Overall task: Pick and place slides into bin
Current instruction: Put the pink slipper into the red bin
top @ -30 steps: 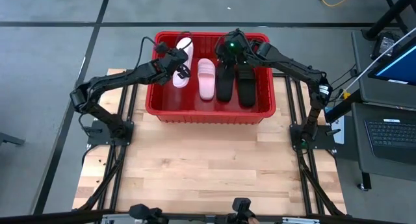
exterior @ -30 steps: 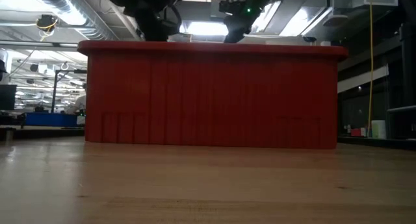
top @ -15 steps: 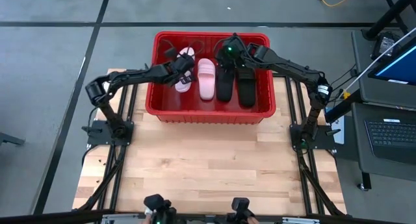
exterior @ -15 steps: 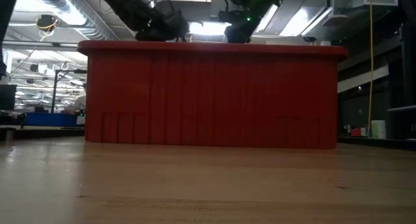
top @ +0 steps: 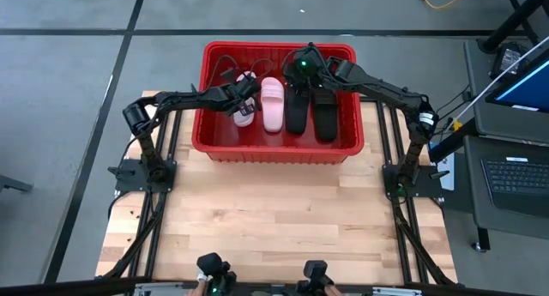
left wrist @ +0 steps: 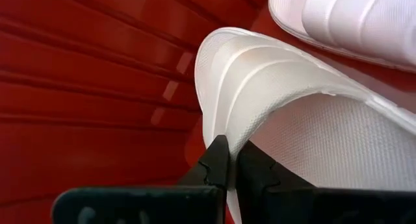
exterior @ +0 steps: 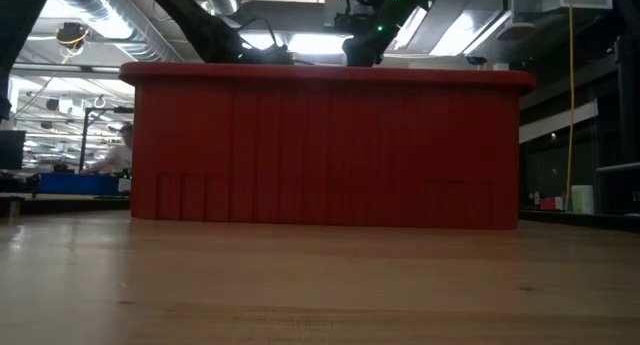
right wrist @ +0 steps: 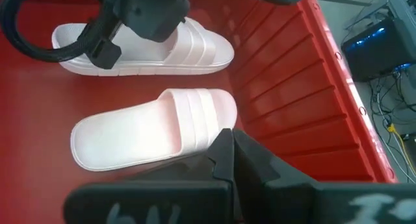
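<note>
Left claw [top: 250,101] lower, slide [top: 245,110] now flat

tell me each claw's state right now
Left claw: closed on the strap edge of a pink slide in the bin.
Right claw: closed, holding nothing visible.

bin [top: 274,146] red, vertical ribbed slats on walls | two slides pale pink: one [top: 272,103] at bin centre, ridged strap; one [top: 244,111] at its 9 o'clock | two slides black [top: 298,107] [top: 323,116] at 3 o'clock of the pink | table [top: 274,236] light wood planks | arms dark, green light on right arm
</note>
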Motion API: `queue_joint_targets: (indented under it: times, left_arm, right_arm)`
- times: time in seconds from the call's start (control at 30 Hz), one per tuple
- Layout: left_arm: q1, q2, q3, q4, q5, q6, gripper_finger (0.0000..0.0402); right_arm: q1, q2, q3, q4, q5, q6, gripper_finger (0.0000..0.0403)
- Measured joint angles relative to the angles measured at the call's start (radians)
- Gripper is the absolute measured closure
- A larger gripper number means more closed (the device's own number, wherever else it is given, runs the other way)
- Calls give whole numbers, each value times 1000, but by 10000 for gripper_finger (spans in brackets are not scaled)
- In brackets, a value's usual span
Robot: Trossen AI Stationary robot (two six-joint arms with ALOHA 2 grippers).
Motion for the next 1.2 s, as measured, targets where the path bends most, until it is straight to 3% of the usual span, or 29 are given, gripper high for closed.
queue_joint_targets:
  times: [0.4, 1.2]
  left_arm:
    - [8, 0, 0, -1, 52, -39, 396]
    - [27, 46, 1, 60, 62, -38, 396]
  right_arm:
    - [0, 0, 0, -4, 0, 0, 396]
    - [1, 0, 0, -51, 0, 14, 396]
